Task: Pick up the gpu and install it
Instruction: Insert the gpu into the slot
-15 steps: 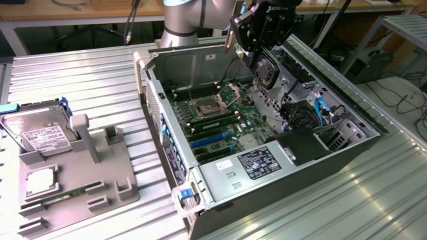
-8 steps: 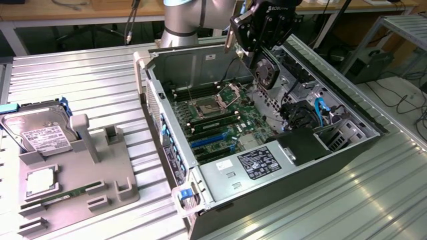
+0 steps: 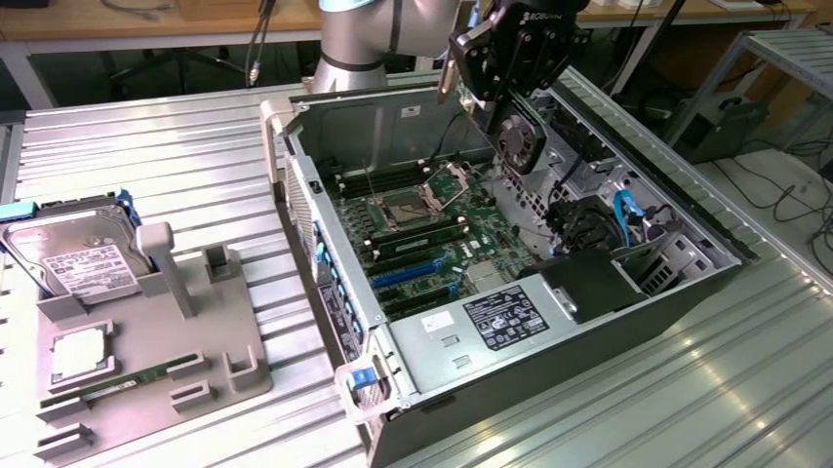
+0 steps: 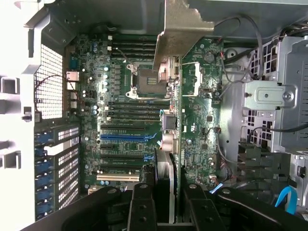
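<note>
Gpu [image 3: 521,141] clamped edge-on in gripper [image 4: 167,204], hanging over open case [image 3: 302,185] near its far edge. Prob light, stiff, fragile, so best pinched by bare board edges.

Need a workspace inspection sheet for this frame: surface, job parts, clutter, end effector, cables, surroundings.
Surface: ribbed metal table; open computer case lying on it.
Job's things: gpu held above the motherboard, not seated; blue expansion slots hold no card.
Clutter: grey fixture tray at the exterior view's left, carrying a hard drive and a memory stick.
End effector: end effector shut on the gpu, over the case.
Cables: blue cable inside the case; loose cables on the floor.
Surroundings: wooden bench behind.
</note>
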Robot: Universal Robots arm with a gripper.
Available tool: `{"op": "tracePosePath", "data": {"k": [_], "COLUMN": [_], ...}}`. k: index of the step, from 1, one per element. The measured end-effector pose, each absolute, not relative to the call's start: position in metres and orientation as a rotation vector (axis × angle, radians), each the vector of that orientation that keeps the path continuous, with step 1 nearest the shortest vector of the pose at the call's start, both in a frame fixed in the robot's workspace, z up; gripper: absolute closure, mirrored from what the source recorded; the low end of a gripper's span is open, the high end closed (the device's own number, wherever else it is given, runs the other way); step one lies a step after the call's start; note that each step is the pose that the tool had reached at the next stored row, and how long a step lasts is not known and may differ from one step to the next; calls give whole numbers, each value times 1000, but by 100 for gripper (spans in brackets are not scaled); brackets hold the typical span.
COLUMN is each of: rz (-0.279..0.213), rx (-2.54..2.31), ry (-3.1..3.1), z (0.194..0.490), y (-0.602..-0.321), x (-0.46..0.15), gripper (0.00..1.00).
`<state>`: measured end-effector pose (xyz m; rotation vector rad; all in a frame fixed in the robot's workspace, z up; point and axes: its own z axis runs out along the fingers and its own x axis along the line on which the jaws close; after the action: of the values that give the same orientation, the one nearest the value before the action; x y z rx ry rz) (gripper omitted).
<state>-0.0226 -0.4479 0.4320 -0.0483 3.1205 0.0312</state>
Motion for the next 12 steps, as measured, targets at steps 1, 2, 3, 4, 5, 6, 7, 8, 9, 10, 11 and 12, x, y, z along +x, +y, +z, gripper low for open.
{"op": "tracePosePath", "data": {"k": [1,2,3,4,5,6,7,8,9,10,11,12], "rz": [31,31,31,32,32,31,32,32,32,32,32,32], "rx": [-54,-61,-68,-75,-81,-85,-91,-95,-100,-107,-111,-118], "ry": [3120,3120,3120,3120,3120,3120,3120,3120,3119,3119,3119,3119], "z": [432,432,432,432,432,432,432,432,432,432,432,432], "y": [-448,-448,-448,-448,-448,-448,-448,-448,-448,-448,-448,-448], "x": [-23,-23,-23,-23,-23,-23,-23,-23,-23,-23,-23,-23], "gripper": [72,72,72,72,72,72,72,72,72,72,72,72]}}
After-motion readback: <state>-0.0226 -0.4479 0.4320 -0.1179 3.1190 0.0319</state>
